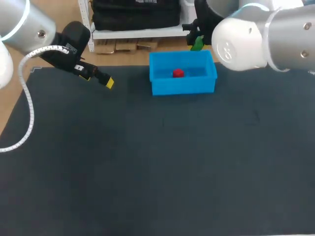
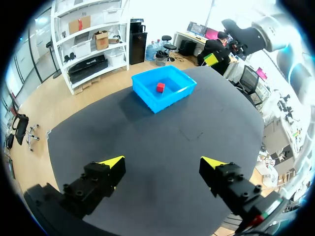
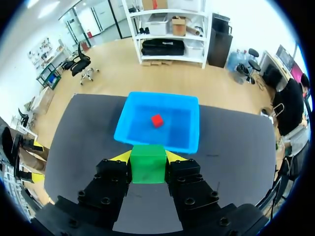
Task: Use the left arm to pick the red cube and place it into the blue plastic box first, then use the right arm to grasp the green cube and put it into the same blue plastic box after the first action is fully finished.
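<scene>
Green cube (image 3: pixel 147 164) sits pinched on 2 opposite flat faces by the right tool (image 3: pixel 148 156). It looks rigid, light and smooth, so a centred grip suits it. Ahead lies the blue box (image 3: pixel 193 129), holding the red cube (image 3: pixel 157 120). The left tool (image 2: pixel 162 162) hangs spread over the bench (image 2: pixel 147 132).

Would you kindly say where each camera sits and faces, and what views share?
Head view: above and behind, facing down on the table; left arm and right arm flank it.
Left wrist view: on that wrist, facing past the open left claw to the blue box.
Right wrist view: on that wrist, over the right claw shut on the green cube.
Shared: red cube in the box.
</scene>
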Tool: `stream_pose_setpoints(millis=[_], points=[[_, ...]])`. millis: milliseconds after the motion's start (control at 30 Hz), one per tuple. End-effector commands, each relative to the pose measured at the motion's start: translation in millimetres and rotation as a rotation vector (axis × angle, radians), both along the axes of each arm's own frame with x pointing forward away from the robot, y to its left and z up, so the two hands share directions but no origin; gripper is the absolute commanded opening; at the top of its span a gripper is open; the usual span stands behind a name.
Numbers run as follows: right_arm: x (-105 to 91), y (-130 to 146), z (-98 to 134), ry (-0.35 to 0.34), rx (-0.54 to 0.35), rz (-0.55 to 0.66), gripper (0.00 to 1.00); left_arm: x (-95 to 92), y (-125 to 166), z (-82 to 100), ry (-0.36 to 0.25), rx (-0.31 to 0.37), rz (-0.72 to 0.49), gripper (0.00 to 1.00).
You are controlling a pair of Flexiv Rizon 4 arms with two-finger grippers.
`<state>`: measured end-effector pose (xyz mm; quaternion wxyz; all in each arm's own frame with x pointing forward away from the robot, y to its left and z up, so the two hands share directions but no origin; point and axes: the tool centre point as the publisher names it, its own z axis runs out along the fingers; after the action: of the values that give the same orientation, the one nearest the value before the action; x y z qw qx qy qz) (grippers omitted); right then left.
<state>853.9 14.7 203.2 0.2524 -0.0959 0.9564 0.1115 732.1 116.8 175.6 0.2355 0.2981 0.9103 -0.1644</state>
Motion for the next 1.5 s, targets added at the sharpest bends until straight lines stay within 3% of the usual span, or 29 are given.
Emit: stream_pose_setpoints(millis=[33,733,1500], points=[[9.3,3,-3,-0.006,-0.004,-0.001,0.00,-0.5,0,-0.3,-0.002,-0.002,0.000,1.00],[43.8,12,-7,-0.011,-0.022,0.019,0.00,-0.5,0,-0.3,-0.002,-0.002,0.000,1.00],[72.2,6,-30,-0.009,0.002,0.023,0.00,-0.5,0,-0.3,-0.002,-0.002,0.000,1.00]])
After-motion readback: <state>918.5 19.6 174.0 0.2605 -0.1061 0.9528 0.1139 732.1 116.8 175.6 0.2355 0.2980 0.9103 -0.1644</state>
